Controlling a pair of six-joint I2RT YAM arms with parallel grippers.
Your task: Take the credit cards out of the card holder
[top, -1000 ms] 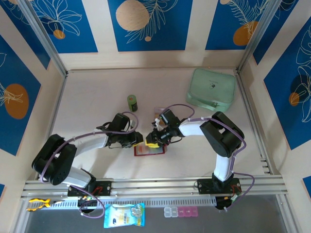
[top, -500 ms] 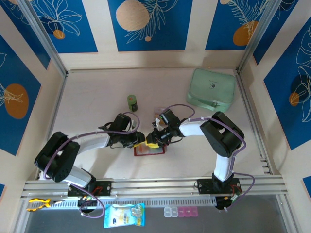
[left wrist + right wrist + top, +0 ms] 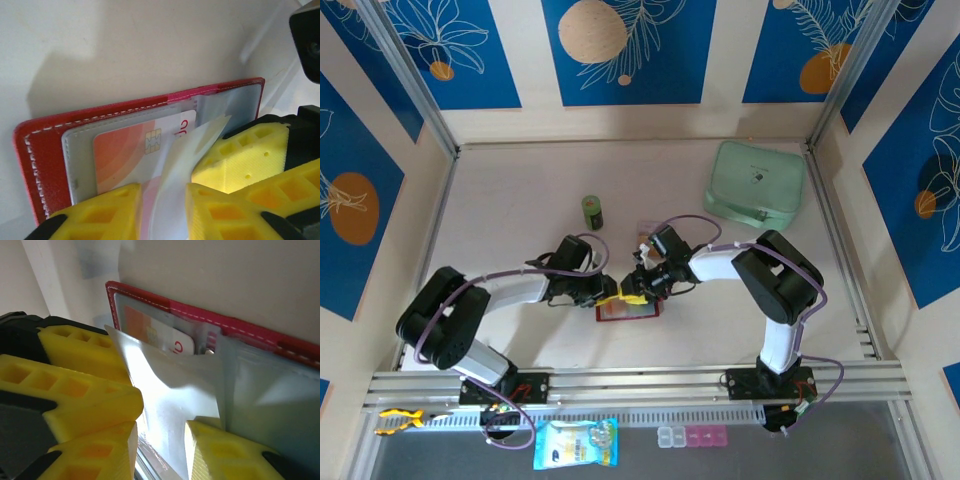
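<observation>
You have one red card holder (image 3: 628,311) lying open near the table's (image 3: 520,200) near edge, about midway along it, between the two arms. White stitching runs along its border, and the greyish clear sleeves face up. One card (image 3: 130,155) shows inside a sleeve: pale, with orange-pink arcs and one metal chip (image 3: 153,141). At its edge is a red mark like a curved letter, perhaps a "C", which is cut off and cannot be read for sure. You cannot tell whether more cards lie under it. Both grippers meet over the holder. The left gripper (image 3: 164,195) has its two yellow fingers a narrow gap apart, with a clear sleeve leaf (image 3: 200,140) rising through that gap. You cannot tell whether the pads pinch it. The right gripper (image 3: 161,427) stands the same way from the opposite side, with film in its gap, and its grip is equally unclear. Each gripper's fingers sit just beside the other's. One small green cylinder (image 3: 592,212) stands towards the middle of the table, beyond the left gripper. One mint-green pouch (image 3: 756,183) lies in the far right corner, and its small dark label is too small to read.
</observation>
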